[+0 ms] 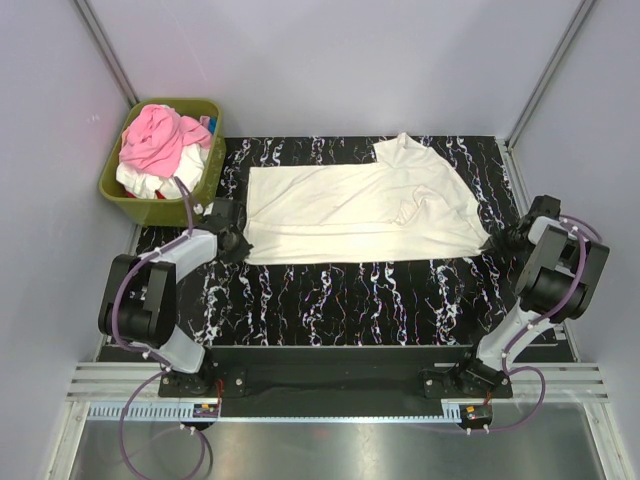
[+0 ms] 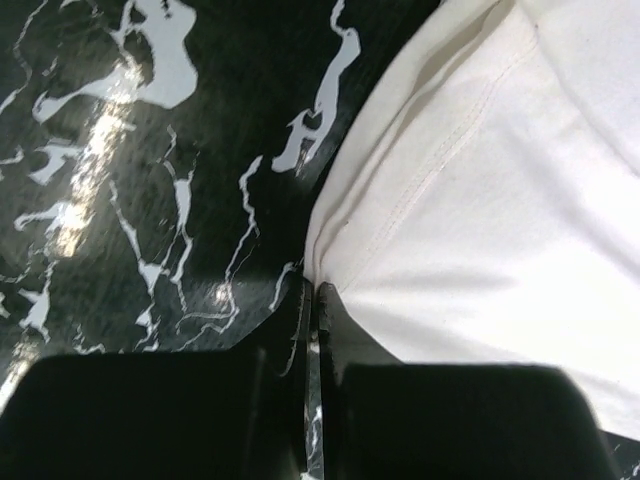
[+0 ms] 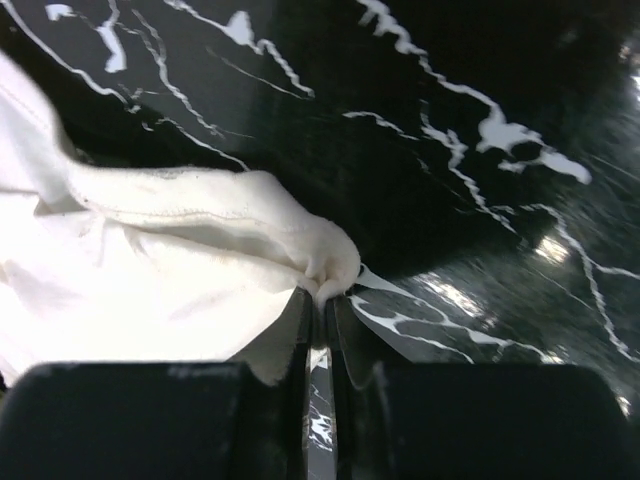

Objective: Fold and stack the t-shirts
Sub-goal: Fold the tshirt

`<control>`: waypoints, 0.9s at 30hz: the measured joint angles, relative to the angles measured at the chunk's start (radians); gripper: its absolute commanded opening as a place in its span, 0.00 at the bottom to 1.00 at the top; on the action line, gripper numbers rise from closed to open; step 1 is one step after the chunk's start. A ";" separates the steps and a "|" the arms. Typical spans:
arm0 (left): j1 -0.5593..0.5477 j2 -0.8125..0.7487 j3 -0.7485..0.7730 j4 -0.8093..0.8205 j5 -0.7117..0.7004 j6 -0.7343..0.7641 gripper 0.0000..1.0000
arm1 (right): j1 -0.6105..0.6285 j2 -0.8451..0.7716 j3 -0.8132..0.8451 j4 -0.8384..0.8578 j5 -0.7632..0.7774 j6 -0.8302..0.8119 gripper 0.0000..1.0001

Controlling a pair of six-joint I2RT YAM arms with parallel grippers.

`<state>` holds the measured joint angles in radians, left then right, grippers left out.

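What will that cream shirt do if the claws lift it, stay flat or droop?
Probably droop: the cream t-shirt bunches softly where the right claw pinches it. Likely light, being thin cloth lying flat. Its middle may sag between grips.

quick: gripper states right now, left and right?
Left gripper: closed, pinching the hem corner of the cream t-shirt.
Right gripper: closed, pinching a bunched edge of the same shirt.

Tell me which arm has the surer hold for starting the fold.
Right, likely: the right gripper pinches a bunched corner of the cream t-shirt; the left gripper catches only the hem's very edge.
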<state>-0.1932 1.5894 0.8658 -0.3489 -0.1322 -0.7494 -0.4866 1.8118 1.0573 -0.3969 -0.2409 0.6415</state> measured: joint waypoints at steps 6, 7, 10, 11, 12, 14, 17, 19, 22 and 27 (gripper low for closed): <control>0.001 -0.092 -0.057 -0.025 0.000 -0.002 0.00 | -0.005 -0.040 0.003 -0.100 0.068 -0.008 0.00; 0.001 -0.104 -0.066 -0.029 0.001 -0.002 0.00 | -0.004 -0.050 0.003 -0.116 0.079 -0.008 0.00; 0.001 -0.138 -0.085 -0.043 0.001 -0.005 0.00 | -0.004 -0.080 0.000 -0.157 0.116 -0.008 0.00; 0.001 -0.150 -0.092 -0.046 0.002 -0.007 0.00 | -0.004 -0.092 -0.003 -0.167 0.125 -0.008 0.00; 0.001 -0.159 -0.099 -0.049 0.003 -0.008 0.00 | -0.005 -0.106 -0.009 -0.181 0.135 -0.008 0.07; 0.001 -0.183 -0.116 -0.054 0.006 -0.011 0.00 | -0.004 -0.132 -0.019 -0.202 0.154 -0.008 0.28; 0.002 -0.227 -0.138 -0.073 0.009 -0.011 0.00 | -0.006 -0.193 -0.031 -0.227 0.190 0.000 0.75; 0.005 -0.263 -0.150 -0.090 0.006 -0.010 0.03 | -0.012 -0.253 -0.031 -0.233 0.208 -0.002 0.86; -0.001 -0.351 -0.157 -0.127 0.001 -0.003 0.14 | -0.011 -0.335 0.002 -0.257 0.219 0.000 0.88; -0.034 -0.489 -0.151 -0.164 -0.023 0.029 0.55 | 0.077 -0.344 0.204 -0.291 0.238 0.006 0.90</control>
<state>-0.2272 1.1000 0.7143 -0.5133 -0.1555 -0.7204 -0.4099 1.4673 1.2613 -0.6884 -0.0032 0.6476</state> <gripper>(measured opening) 0.415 0.895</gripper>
